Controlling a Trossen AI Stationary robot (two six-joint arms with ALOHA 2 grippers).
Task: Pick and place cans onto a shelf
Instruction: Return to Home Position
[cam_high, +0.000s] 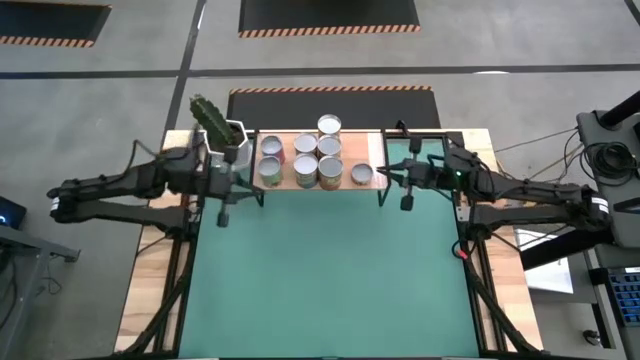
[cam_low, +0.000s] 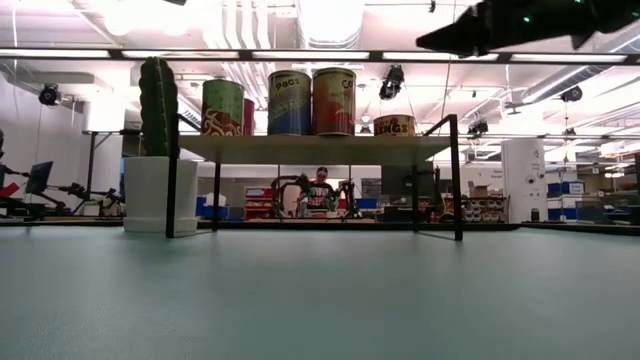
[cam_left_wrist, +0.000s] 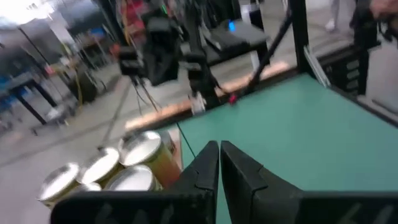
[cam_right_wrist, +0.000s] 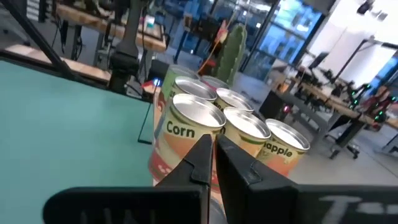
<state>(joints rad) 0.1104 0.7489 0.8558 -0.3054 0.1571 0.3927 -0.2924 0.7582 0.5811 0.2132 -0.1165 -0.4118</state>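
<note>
Now, every can in sight is up: the cans (cam_high: 329, 148) stand clustered on the shelf (cam_high: 362, 146) at the back of the bench (cam_high: 330, 290), none on the green mat. The left gripper (cam_left_wrist: 219, 163) hangs by the shelf's left end, fingers pressed together, empty. The right gripper (cam_right_wrist: 211, 155) is by the right end, likewise. Only parking the arms seems left.

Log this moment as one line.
cans: all on shelf | left gripper: shut, empty | right gripper: shut, empty, facing cans
</note>
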